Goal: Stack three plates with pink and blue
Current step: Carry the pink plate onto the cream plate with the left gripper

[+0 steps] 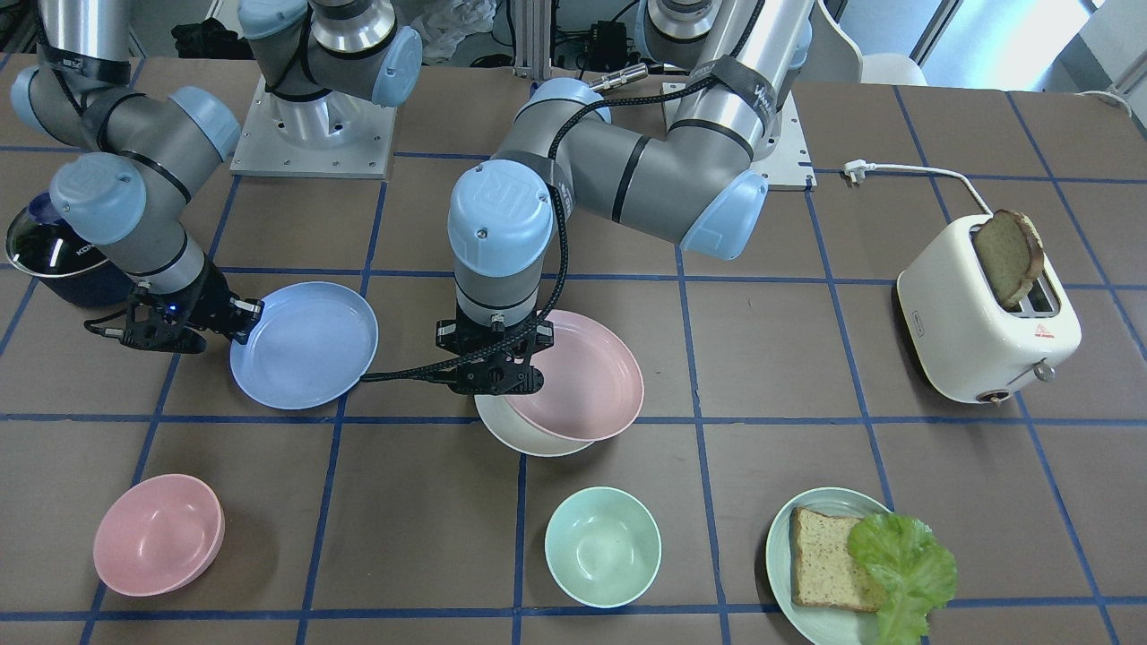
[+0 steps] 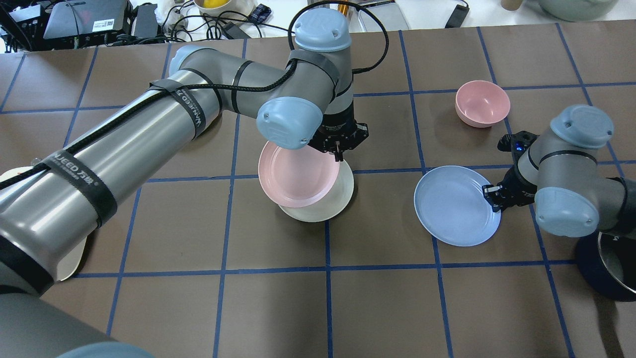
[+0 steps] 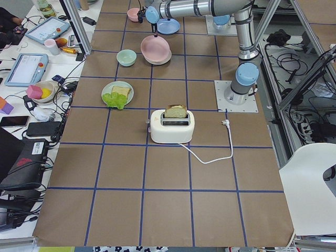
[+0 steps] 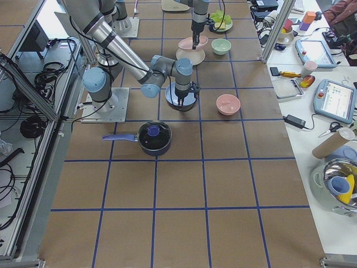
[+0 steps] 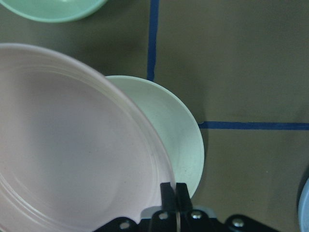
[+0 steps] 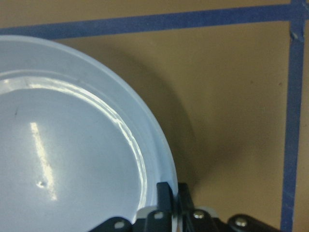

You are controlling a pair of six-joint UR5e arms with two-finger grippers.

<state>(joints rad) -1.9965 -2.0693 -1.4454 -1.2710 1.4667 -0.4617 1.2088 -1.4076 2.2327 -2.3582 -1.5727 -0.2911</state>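
Brown tabletop (image 2: pixel 377 298) gridded with blue tape carries everything. White toaster (image 1: pixel 977 331) at the robot's left end holds a slice of brown bread (image 1: pixel 1008 255) standing in its slot. Dark blue lidded saucepan (image 4: pixel 155 138) sits at the robot's right end. Mint-green plate (image 1: pixel 820 627) holds a bread slice (image 1: pixel 824 560) and a lettuce leaf (image 1: pixel 905 564). Pale pink plate (image 2: pixel 298 174) hangs tilted over the cream-white plate (image 2: pixel 318 215), covering most of it; the left gripper (image 2: pixel 340 153) has its jaws pinched tight on the pink rim. Light blue plate (image 2: pixel 454 206) sits well apart toward the robot's right, a shadow beneath it, the right gripper (image 2: pixel 493 196) closing on its rim. Pink bowl (image 2: pixel 482 102) and mint bowl (image 1: pixel 602 546) stand apart.
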